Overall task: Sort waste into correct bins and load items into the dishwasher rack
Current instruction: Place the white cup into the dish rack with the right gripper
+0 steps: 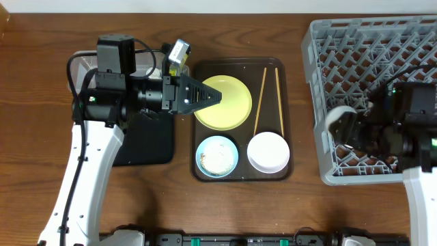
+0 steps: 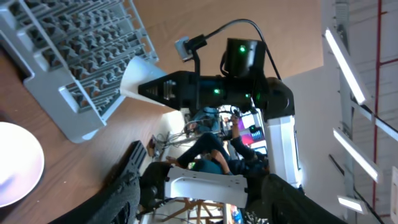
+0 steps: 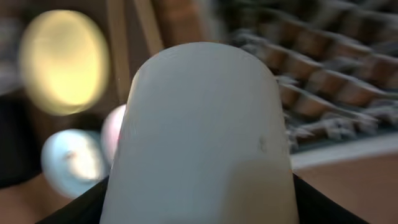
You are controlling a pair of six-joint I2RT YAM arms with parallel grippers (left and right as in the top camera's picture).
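Bins sat leftmost, partly under the left arm: a clear tub and a black tray. The crumpled wrapper sat at the tub's right corner. The left gripper hung over the yellow plate's left edge, fingers spread and empty. The brown tray also bore two chopsticks, a blue bowl holding rice scraps, and a white bowl. Over the grey rack, the right gripper pinched the white cup.
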